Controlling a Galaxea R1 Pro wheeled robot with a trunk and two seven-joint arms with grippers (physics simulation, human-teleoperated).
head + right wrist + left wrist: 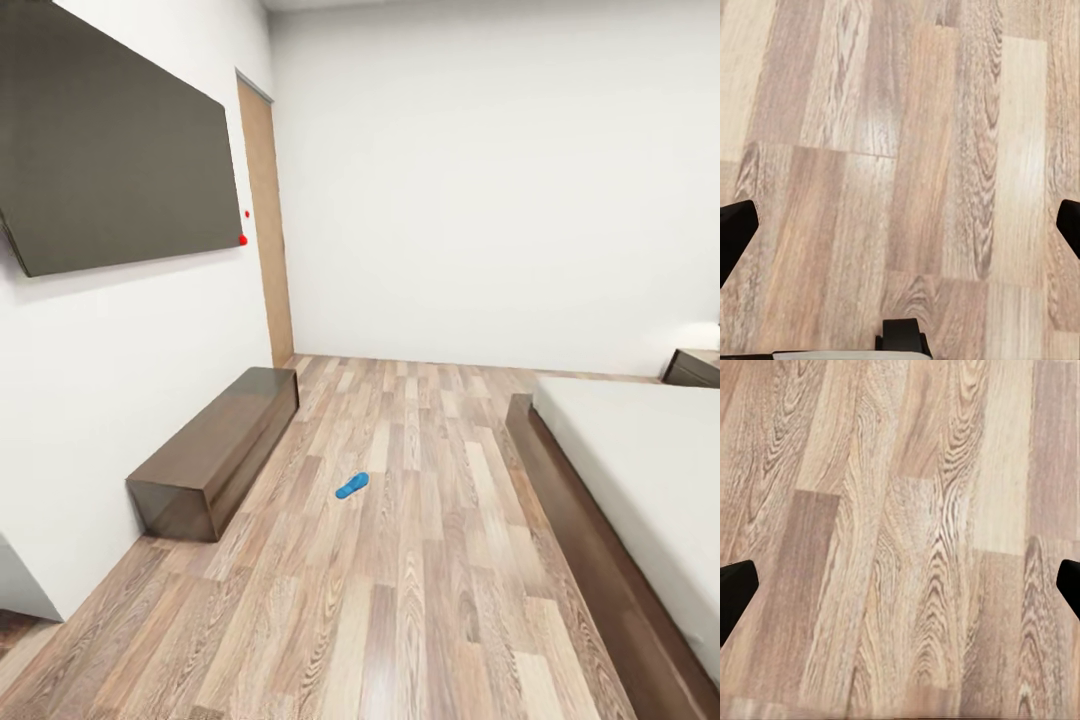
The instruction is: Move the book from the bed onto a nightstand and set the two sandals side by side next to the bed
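wood-plank floor (400, 600), bedroom, one sandal on view.
left gripper (900, 585) and right gripper (900, 225): fingers spread wide, nothing held, both over bare planks. blue sandal (352, 486) flat on floor between long dark cabinet (215, 450) and bed (640, 490), apart from both. nightstand (697, 367) corner beyond bed. dark wall screen (110, 140), tan door (268, 230).

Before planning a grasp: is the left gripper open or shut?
Open. In the left wrist view the left gripper has its fingertips at opposite edges, with bare floor between them.
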